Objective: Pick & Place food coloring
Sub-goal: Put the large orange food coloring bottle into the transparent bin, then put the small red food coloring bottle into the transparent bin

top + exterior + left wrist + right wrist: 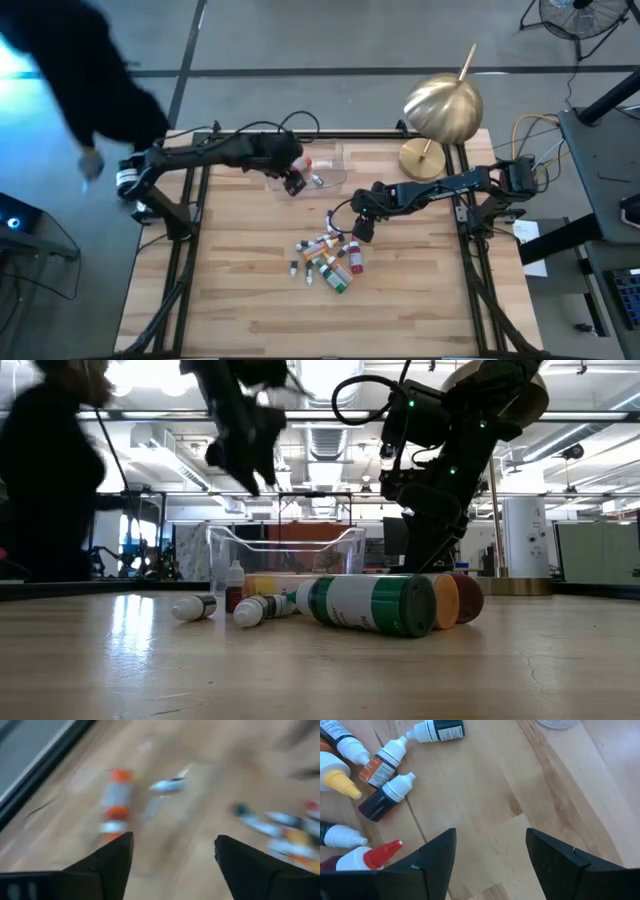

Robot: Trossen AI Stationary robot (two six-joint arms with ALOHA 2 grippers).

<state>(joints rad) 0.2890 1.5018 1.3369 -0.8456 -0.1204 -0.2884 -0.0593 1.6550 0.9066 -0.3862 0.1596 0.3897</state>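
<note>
Most of the small dropper bottles of food coloring (325,258) lay heaped on the pale wooden table (240,300), toward six o'clock of its centre in the high view. One orange-and-white bottle (303,165) lay inside the shallow clear plastic tray (331,172) at about twelve o'clock of the heap; by that evidence the task was judged barely begun, with nearly every bottle left to move.

The left gripper (294,183) hung over the tray's near edge, fingers spread wide and holding nothing. The right gripper (361,229) hovered at two o'clock of the heap, likewise spread and empty, with bare wood between its fingers (427,865) in its wrist view.

That view showed a dark bottle with a white cap (386,797), an orange-labelled bottle (382,762), a yellow-tipped bottle (339,779) and a red-tipped bottle (362,859).

Labels carried printing, but none was legible. A brass dome lamp (441,112) stood at the table's far right. A person in dark clothing (75,85) stood at ten o'clock.
</note>
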